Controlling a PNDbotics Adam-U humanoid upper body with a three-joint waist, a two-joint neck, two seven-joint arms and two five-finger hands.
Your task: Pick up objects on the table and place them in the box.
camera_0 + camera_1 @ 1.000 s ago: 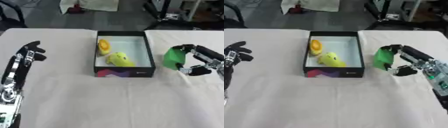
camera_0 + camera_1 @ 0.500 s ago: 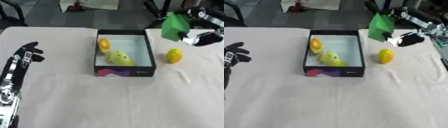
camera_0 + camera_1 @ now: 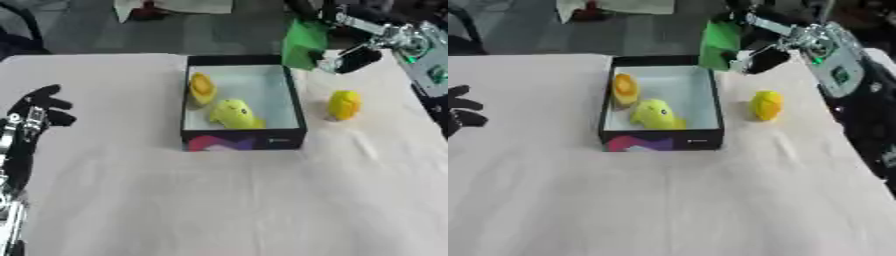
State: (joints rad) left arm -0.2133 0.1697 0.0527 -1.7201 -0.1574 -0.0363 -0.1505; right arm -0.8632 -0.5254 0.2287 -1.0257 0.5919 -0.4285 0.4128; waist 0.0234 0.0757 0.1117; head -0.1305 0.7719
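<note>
Your right hand [image 3: 350,56] hangs above the far right corner of the box [image 3: 241,139], fingers curled round a green object [image 3: 304,36] held clear of the table. That corner sits almost directly beneath the green object, with the open interior lying toward your left and nearer you. By the look of it, the release turns on carrying the load a little leftward over the rim before lowering. Inside the box lie a yellow-orange piece [image 3: 201,88] against the left wall and a yellow-green piece [image 3: 234,113] toward the middle. A yellow object [image 3: 344,104] stands on the white cloth [image 3: 219,200] just right of the box, nearer your right arm. Your left hand [image 3: 39,107] rests at the left edge, fingers relaxed, well away.
</note>
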